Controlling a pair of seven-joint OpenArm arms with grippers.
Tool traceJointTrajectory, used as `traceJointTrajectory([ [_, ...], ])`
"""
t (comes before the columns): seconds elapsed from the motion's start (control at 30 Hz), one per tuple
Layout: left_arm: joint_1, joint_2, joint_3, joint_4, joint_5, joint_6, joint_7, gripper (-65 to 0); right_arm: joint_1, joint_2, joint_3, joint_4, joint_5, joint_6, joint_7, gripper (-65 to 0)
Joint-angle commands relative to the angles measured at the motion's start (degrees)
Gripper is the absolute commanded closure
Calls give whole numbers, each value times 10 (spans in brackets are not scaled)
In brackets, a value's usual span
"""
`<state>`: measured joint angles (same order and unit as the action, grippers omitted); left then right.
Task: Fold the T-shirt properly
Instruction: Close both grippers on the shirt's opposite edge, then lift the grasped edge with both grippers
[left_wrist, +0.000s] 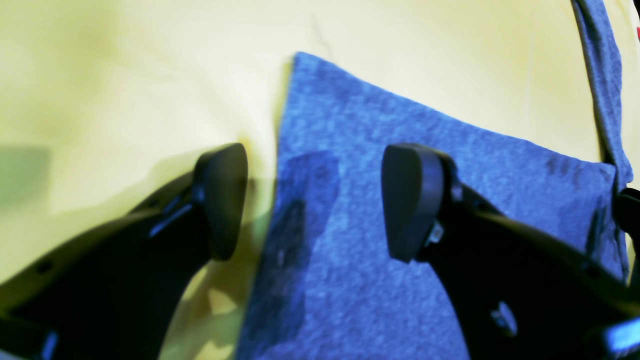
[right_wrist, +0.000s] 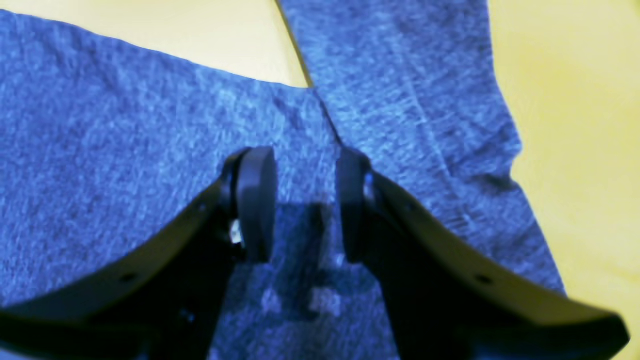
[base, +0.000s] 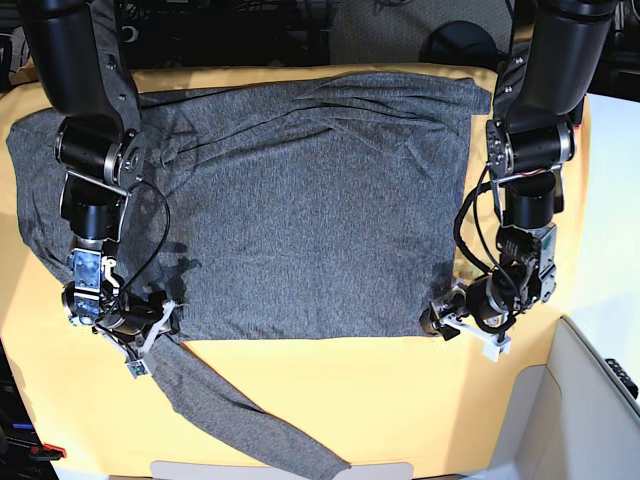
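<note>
The dark grey T-shirt lies spread flat on the yellow-orange cloth, one long sleeve trailing toward the front edge. My left gripper is low at the shirt's front right corner. In the left wrist view it stands partly open astride the shirt's side edge, one finger over cloth, one over fabric. My right gripper is at the front left, where the sleeve meets the body. It is open with a narrower gap just above the fabric, and nothing is pinched between the pads.
The yellow-orange cloth covers most of the table. A pale grey bin wall stands at the front right corner. Both black arms rise toward the back on either side. A bunched part of the shirt reaches the left edge.
</note>
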<state>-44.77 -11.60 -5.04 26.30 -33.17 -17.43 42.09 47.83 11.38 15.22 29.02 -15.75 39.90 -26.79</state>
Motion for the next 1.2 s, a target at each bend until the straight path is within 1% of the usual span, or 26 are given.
traceJointTrajectory([
  [0.0, -21, 6, 0, 6, -1, -2, 11, -407, 21, 7, 1, 19, 8, 1, 13, -215],
  [0.13, -25, 14, 0, 6, -1, -2, 11, -407, 9, 6, 1, 36, 8, 1, 13, -215],
  [0.37, -26, 14, 0, 6, -1, -2, 10, -407, 4, 6, 1, 42, 8, 1, 13, -215],
  [0.43, -26, 13, 1, 6, -1, -2, 7, -393, 4, 6, 1, 42, 8, 1, 13, -215],
  [0.5, -23, 11, 1, 6, -1, -2, -6, -336, 4, 6, 1, 42, 8, 1, 13, -215],
  [0.53, -23, 10, 1, 6, -1, -2, -12, -296, 2, 6, 1, 42, 8, 1, 13, -215],
  [0.63, -22, 9, 1, 5, -1, -2, -23, -144, 1, 6, 1, 42, 8, 1, 13, -215],
  [0.67, -22, 8, 1, 5, -1, -2, -26, -83, 1, 6, 1, 42, 8, 1, 13, -215],
  [0.7, -22, 8, 1, 4, 0, -2, -27, -35, 1, 6, 1, 42, 8, 1, 13, -215],
  [0.73, -22, 8, 1, 4, 0, -2, -30, 0, 1, 6, 1, 42, 8, 1, 13, -215],
  [0.83, -22, 8, 1, 4, 1, -2, -33, -10, 2, 6, 1, 42, 8, 1, 13, -215],
  [0.93, -22, 8, 1, 4, 1, -2, -33, -2, 14, 12, 2, 42, 8, 1, 13, -218],
  [1.03, -21, 8, 2, 4, 1, -2, -33, -1, 49, 37, 2, 26, 8, 1, 13, -219],
  [1.17, -12, 8, 2, 4, 1, -2, -33, -1, 100, 69, 2, -30, 8, 1, 14, -221],
])
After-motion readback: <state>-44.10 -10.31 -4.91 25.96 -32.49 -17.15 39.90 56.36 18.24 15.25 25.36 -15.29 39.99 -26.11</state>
